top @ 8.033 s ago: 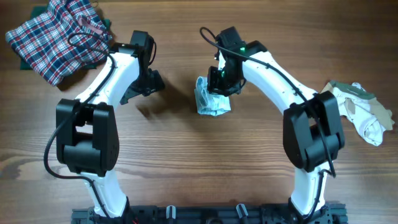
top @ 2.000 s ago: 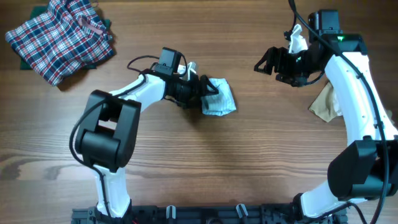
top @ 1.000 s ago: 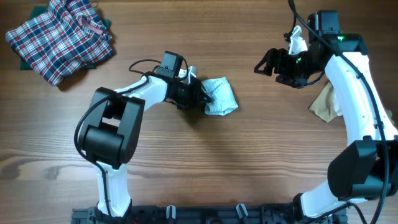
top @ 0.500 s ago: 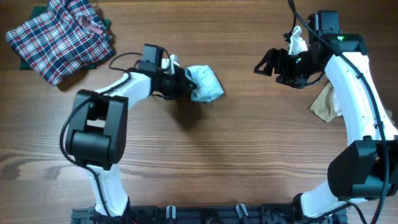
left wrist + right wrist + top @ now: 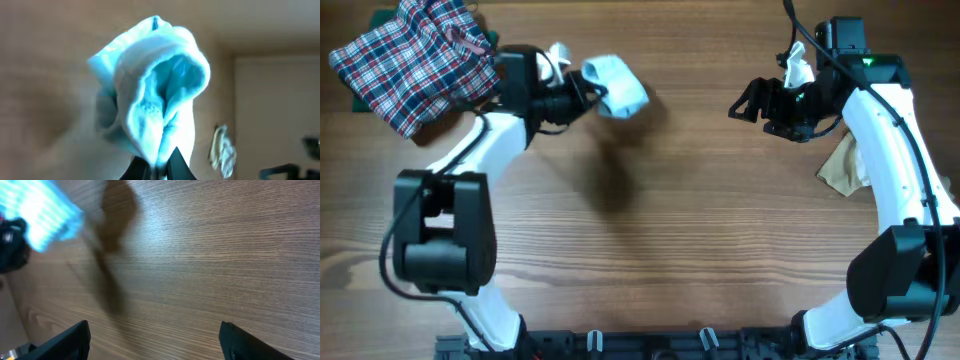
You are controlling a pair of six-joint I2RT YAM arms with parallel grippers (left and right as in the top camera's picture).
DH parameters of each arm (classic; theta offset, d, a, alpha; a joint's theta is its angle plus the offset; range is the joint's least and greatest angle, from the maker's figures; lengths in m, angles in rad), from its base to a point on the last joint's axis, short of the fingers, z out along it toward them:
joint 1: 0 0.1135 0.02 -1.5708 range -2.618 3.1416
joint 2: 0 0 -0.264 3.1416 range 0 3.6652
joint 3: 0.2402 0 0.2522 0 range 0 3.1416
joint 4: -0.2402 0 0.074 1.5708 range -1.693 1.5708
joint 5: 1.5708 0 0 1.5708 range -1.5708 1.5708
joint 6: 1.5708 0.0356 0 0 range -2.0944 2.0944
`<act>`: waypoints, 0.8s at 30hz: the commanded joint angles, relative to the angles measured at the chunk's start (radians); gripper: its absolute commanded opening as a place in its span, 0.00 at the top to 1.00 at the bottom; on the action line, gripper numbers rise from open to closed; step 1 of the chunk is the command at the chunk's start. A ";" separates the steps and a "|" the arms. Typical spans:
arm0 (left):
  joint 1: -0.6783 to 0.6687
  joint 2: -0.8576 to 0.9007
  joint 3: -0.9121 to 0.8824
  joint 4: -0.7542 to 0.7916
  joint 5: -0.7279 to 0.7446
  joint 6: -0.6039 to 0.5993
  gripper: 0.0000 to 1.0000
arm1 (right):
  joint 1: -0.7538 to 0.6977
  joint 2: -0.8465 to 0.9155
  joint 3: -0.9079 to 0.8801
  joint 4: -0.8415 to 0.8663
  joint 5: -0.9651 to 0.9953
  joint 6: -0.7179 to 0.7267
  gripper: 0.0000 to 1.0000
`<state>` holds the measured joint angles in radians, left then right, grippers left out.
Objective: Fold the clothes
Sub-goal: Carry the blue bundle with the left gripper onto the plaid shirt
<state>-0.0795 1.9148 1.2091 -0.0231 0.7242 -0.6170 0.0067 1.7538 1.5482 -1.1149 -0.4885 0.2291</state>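
Observation:
A pale blue-white folded garment (image 5: 616, 86) hangs above the table, left of centre at the back. My left gripper (image 5: 584, 93) is shut on its edge. In the left wrist view the bundle (image 5: 155, 90) fills the middle of the frame, pinched between the dark fingertips (image 5: 176, 161) of the left gripper (image 5: 163, 169) at the bottom. My right gripper (image 5: 747, 100) hovers open at the back right with nothing between its fingers (image 5: 70, 341); its wrist view shows the right gripper (image 5: 160, 341) over bare wood and the blue garment (image 5: 42, 212) far off at top left.
A red-white-blue plaid garment (image 5: 415, 60) lies at the back left corner on something dark green (image 5: 358, 100). A beige garment (image 5: 846, 166) lies at the right under the right arm, with a white cloth (image 5: 798, 68) beside it. The wooden table (image 5: 650, 250) spreads across the middle.
My left arm has lifted the pale blue garment off the table and carried it back and left, toward the plaid garment. The right arm has risen and opened.

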 commanded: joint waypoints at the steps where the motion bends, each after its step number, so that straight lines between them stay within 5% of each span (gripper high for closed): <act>1: 0.066 -0.068 -0.005 0.066 -0.030 -0.065 0.96 | 0.000 -0.028 0.010 -0.006 0.014 -0.017 0.17; 11: 0.314 -0.105 -0.005 0.182 -0.160 -0.208 0.96 | 0.000 -0.028 0.010 -0.017 0.014 -0.017 0.17; 24: 0.563 -0.105 -0.005 0.328 -0.230 -0.208 0.96 | 0.000 -0.028 0.010 -0.016 0.014 -0.016 0.17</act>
<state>0.4473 1.8397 1.2087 0.3004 0.5343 -0.8181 0.0067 1.7538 1.5482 -1.1297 -0.4885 0.2291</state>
